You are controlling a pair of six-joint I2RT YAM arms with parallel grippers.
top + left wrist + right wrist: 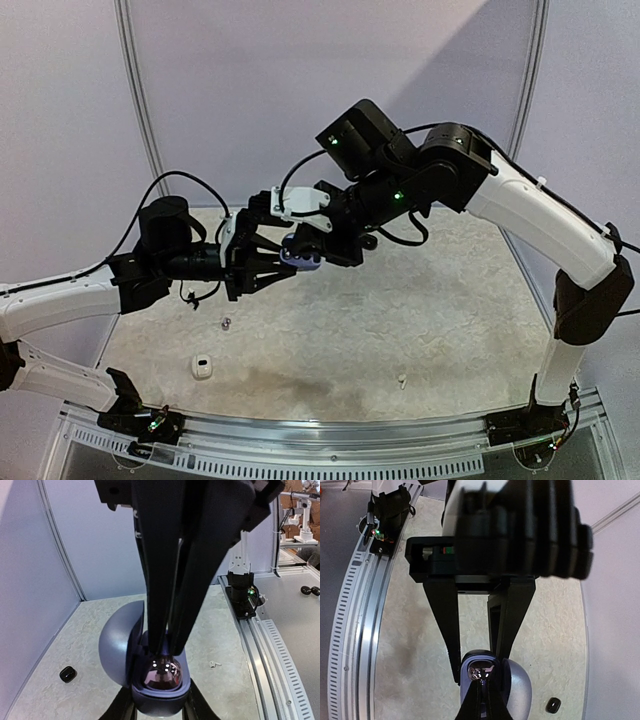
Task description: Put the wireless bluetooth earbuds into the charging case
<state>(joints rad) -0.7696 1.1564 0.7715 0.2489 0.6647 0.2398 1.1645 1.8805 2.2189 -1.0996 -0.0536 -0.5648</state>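
My left gripper (285, 262) is shut on the base of an open blue-purple charging case (301, 256) and holds it in the air over the table. In the left wrist view its fingers (200, 707) clamp the case (160, 692) from both sides; the lid (117, 647) swings open to the left and a glossy dark cavity (162, 672) shows. My right gripper (312, 248) comes from the right with its tips inside the case. In the right wrist view its tips (484, 682) are nearly together over the cavity (480, 671). I see no bud between them.
On the table lie a tiny silvery bud (226, 322), a small white case (202, 367) and a white bud (401, 380), which also shows in the left wrist view (215, 664). A small black item (67, 673) lies near the wall; it also shows in the right wrist view (552, 705).
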